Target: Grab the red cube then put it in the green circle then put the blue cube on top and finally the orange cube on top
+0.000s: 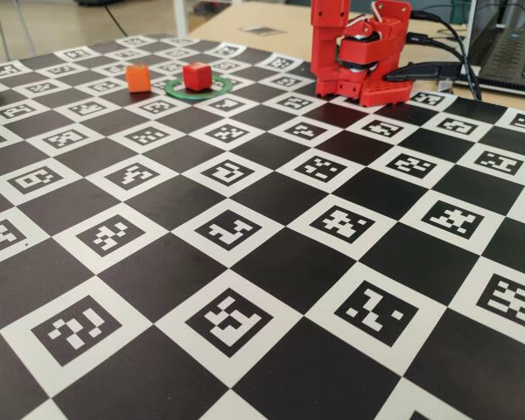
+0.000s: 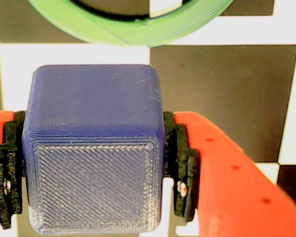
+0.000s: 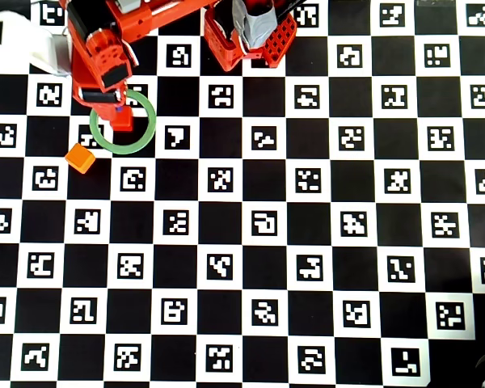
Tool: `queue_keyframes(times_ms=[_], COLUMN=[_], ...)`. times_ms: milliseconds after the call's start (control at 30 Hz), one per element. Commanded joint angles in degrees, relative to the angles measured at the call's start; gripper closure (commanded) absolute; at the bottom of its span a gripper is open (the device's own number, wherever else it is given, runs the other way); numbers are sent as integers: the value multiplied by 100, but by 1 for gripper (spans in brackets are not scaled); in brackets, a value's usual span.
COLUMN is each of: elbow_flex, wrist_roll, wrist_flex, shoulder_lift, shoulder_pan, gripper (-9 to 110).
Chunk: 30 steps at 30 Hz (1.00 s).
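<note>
In the wrist view my gripper is shut on the blue cube, with a black pad pressed against each of its sides. The cube is clear of the board. The green circle lies just beyond it at the top edge. Seen from overhead, the gripper hovers over the left part of the green circle, with a red block inside the ring below it. The fixed view shows the red cube standing in the green circle. The orange cube sits just left of the ring, also seen from overhead.
The red arm's base stands at the board's top edge in the overhead view. In the fixed view the arm is at the back right, with cables and a laptop beyond it. The black-and-white marker board covers the table.
</note>
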State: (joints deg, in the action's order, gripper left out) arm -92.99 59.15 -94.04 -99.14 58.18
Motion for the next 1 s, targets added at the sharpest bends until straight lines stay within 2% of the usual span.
queue_keyframes(times_ms=[0, 967], elbow_flex=[-158, -958], wrist_roll=[97, 976], wrist_flex=[272, 1116], shoulder_lift=[-527, -26], shoulder_pan=[-97, 580], gripper=[98, 98])
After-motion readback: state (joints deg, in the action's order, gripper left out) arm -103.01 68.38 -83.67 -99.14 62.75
